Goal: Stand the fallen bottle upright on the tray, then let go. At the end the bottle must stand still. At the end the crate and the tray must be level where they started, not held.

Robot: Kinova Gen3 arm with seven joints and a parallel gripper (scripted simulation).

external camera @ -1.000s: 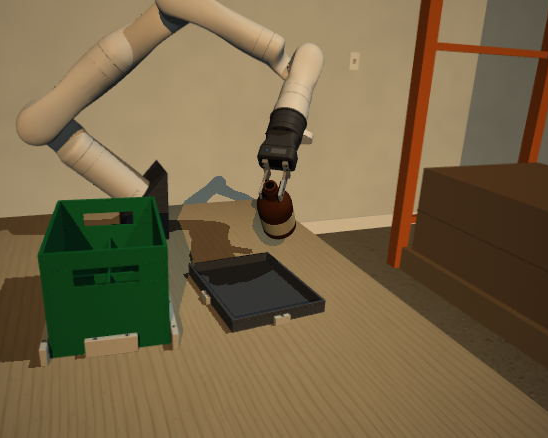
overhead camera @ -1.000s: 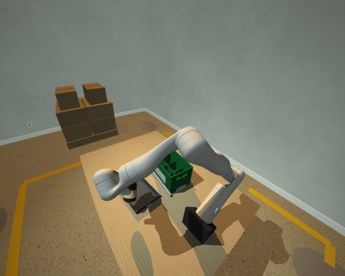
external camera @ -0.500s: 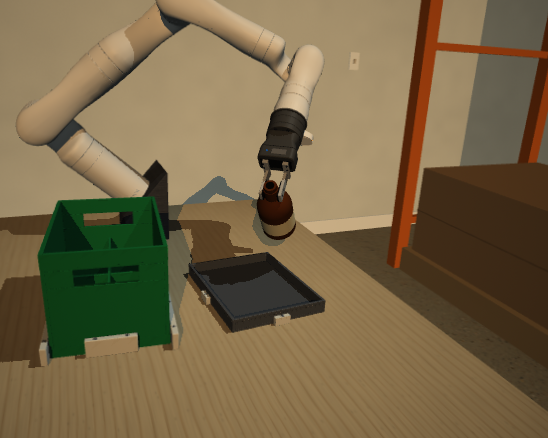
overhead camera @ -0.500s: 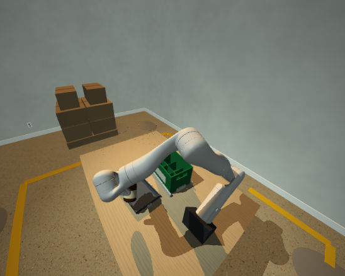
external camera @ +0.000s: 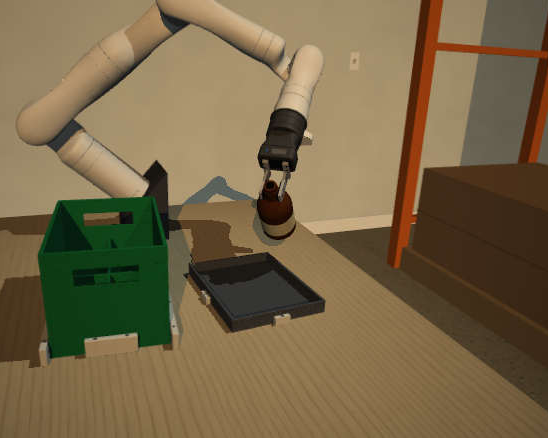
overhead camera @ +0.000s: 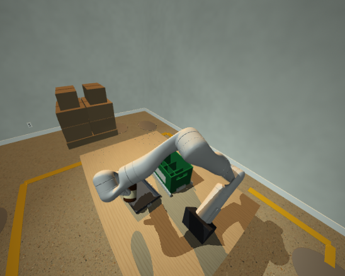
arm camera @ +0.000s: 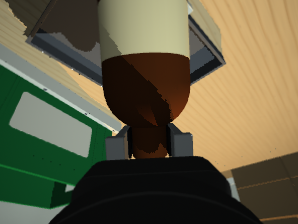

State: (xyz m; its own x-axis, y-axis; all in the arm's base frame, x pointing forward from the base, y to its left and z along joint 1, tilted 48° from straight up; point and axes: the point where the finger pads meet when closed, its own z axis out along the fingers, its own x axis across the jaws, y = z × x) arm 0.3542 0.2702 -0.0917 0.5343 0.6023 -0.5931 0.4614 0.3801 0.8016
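The brown bottle has a cream label. My gripper is shut on its neck, one finger on each side. The bottle hangs neck up and somewhat tilted, its mouth leaning toward the exterior camera. In that view its base shows beyond the tray's far edge, not inside the rim; its exact height is hard to tell. The dark tray lies level and empty on the table. The green crate stands level beside it. The arm hides the fingers in the top view.
Small pale blocks sit against the tray and the crate. The crate's tall walls rise left of the tray in the exterior view. Stacked cardboard boxes and an orange rack stand off the table.
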